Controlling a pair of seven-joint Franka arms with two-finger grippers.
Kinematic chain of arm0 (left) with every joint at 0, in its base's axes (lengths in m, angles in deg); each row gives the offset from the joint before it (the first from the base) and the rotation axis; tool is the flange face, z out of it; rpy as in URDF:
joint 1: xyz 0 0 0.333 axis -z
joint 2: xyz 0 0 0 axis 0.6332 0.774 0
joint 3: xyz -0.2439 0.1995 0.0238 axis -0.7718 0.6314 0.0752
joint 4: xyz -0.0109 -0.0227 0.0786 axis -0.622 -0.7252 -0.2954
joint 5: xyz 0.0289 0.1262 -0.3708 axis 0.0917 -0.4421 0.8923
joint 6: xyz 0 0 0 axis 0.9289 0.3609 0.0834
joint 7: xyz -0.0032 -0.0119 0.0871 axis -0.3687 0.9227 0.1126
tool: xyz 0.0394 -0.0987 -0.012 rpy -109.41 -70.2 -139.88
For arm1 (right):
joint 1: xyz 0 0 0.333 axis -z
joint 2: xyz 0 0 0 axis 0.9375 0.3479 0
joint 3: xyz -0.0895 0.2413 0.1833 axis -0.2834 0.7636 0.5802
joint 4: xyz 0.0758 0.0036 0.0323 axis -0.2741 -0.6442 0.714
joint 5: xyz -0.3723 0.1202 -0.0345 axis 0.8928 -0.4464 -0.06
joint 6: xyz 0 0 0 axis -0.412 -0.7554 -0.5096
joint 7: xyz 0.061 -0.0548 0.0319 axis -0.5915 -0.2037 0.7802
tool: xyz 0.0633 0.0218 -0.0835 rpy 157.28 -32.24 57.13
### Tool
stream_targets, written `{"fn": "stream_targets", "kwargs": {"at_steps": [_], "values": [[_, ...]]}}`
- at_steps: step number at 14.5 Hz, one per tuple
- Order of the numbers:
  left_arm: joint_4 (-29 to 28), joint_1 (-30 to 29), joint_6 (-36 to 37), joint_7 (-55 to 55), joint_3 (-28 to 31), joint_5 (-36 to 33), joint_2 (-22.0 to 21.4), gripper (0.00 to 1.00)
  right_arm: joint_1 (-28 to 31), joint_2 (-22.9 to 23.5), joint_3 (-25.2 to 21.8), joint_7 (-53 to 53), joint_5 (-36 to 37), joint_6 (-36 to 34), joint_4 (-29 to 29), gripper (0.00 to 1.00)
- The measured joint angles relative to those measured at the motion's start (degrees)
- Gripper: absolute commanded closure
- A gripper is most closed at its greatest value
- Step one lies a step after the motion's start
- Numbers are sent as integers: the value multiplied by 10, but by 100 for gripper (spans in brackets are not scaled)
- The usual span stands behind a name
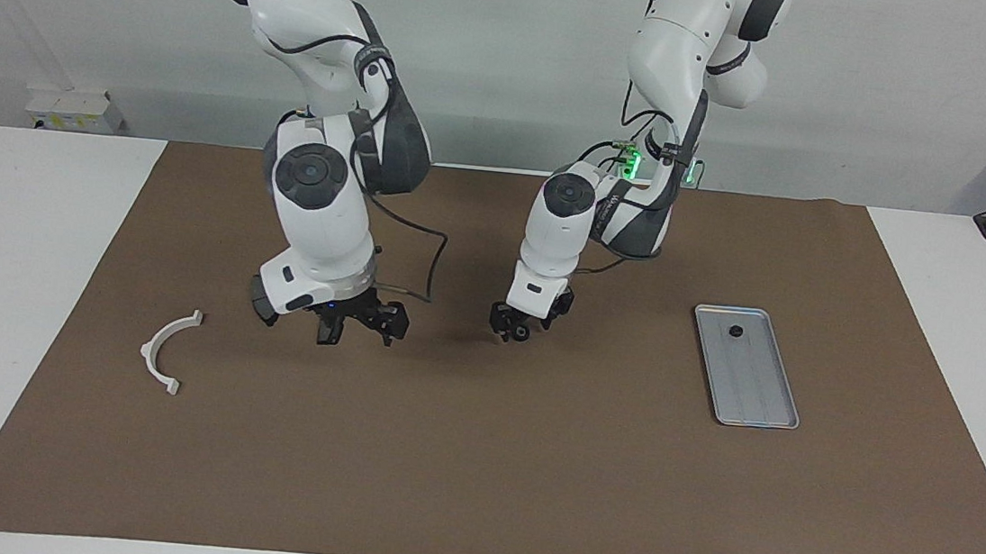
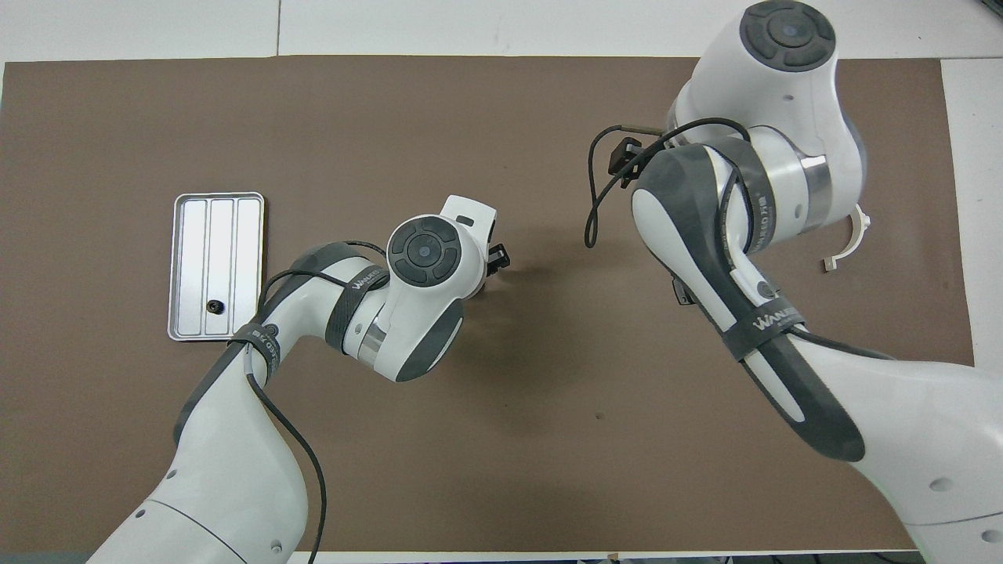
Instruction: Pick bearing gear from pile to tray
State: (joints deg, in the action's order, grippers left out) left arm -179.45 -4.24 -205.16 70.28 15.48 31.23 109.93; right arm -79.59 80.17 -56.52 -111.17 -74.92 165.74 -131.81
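Starting at the right arm's end of the table, I see the white arc [image 1: 147, 352] lying flat on the mat [image 1: 474, 474], with no other loose parts showing near it. My right gripper [image 1: 360, 323] hangs high over the mat just beside the arc, toward the middle; I cannot tell whether it is spread or clenched, and I see nothing in it. My left gripper [image 1: 521, 327] hangs over the middle of the mat, well apart from the tray. A small dark round shape sits at its tip, perhaps a gear, but I cannot tell whether I am gripping it.

The tray [image 1: 759, 384] lies toward the left arm's end, and one small black gear [image 1: 735, 332] already rests in it at the end nearer to the robots.

I judge such a gear to be light, hard and smooth, not fragile, and apt to roll or skid on the ribbed bottom. I would pinch it across its outer rim, squarely, and set it down low instead of dropping it.
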Motion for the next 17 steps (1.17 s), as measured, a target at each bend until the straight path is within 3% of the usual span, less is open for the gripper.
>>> {"fn": "stream_targets", "kwargs": {"at_steps": [6,7,8,9,12,17], "values": [[1,15,-2,24,1,-11,19,19,67,-126,-1,178,0,-3,-93,0],[5,16,-1,28,1,-15,21,31,73,-153,-4,194,0,-9,-112,0],[6,16,-1,29,1,-15,21,56,74,-179,-9,207,0,-17,-128,0],[7,16,-1,29,1,-15,21,73,74,-203,-15,215,0,-27,-141,0],[14,17,0,30,1,-16,20,99,77,-257,-25,221,0,-59,-157,0],[22,12,41,20,24,-27,11,100,96,-304,-27,222,0,-120,-151,0]]}}
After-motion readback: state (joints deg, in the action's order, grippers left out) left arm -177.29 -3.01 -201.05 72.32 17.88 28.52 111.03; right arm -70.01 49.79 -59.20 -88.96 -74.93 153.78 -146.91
